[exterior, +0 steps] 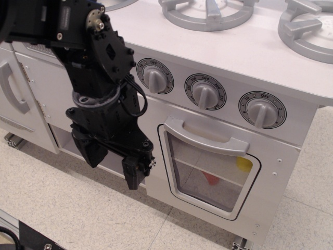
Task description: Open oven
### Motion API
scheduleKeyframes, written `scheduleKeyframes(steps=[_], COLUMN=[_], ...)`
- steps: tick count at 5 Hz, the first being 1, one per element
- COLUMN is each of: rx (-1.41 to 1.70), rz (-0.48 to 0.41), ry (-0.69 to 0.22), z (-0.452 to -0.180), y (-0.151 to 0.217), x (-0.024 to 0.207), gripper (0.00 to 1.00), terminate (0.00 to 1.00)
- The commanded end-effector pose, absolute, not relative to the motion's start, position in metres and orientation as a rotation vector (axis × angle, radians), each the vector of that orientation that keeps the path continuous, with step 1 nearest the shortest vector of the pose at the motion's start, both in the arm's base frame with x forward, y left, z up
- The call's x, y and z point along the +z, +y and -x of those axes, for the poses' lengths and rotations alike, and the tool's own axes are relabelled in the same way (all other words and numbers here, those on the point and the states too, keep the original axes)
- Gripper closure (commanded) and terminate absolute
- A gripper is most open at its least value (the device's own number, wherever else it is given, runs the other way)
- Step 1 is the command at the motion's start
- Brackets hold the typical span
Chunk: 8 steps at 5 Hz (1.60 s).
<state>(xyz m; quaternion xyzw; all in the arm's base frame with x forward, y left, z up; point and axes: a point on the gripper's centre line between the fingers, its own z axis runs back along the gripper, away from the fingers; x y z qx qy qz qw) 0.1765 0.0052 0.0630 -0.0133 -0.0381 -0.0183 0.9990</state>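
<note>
The oven (pixel 270 179) is a white toy-kitchen compartment, and its door has a clear rounded window (pixel 210 174) and a wide grey bar handle (pixel 205 136). The door looks shut, flush with the front. My black gripper (pixel 112 171) hangs to the left of the oven door, below the level of the handle. It points down toward the floor with its fingers apart and nothing between them. It does not touch the handle or the door.
Three grey knobs (pixel 205 92) sit in a row above the oven door. Grey burner rings (pixel 208 13) lie on the stovetop. A windowless cupboard door with a vertical handle (pixel 13 88) is at far left. Red and yellow shapes (pixel 243 164) show through the window. The floor is tiled.
</note>
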Motion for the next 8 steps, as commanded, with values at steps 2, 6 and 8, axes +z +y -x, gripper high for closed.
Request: scheduleKeyframes(steps=[2, 6, 8], rx=[0.208, 1.199, 1.356], rz=[0.125, 0.164, 0.360], ry=[-0.213, -0.242, -0.262], z=[-0.187, -0.247, -0.264], y=[0.001, 0.022, 0.020], x=[0.066, 0.030, 0.015], gripper=[0.00, 0.00, 0.00], terminate=[0.00, 0.00, 0.00])
